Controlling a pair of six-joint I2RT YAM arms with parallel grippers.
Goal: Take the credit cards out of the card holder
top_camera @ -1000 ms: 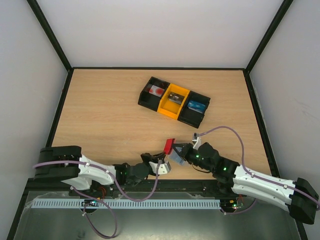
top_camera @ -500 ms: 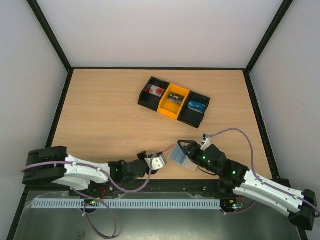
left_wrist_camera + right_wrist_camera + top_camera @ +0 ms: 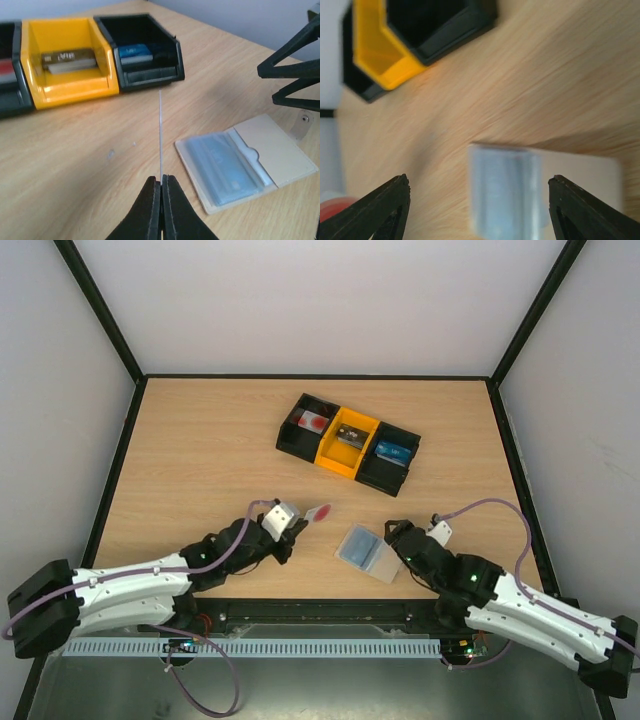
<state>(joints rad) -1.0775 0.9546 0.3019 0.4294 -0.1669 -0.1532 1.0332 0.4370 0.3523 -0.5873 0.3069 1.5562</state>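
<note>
Card holder [image 3: 367, 552] lay flat on desk [image 3: 200, 460], bluish stack showing inside | red credit card [image 3: 320, 512] out of it, near holder's left side, pinched edge-on in closed left fingers [image 3: 147, 207] | right fingers [image 3: 382, 205] spread wide, gripping nothing, just beside holder's right end | three-bin tray [image 3: 347, 443] well behind, one item in each bin

I am looking into a robot lab's test cell: plain white walls [image 3: 320, 300] edged with black struts [image 3: 98, 308] box in a wood-grain tabletop [image 3: 200, 460]. A left arm [image 3: 130, 585] and a right arm [image 3: 540, 605], both trailing cables [image 3: 480, 508], are bolted at its near edge.
</note>
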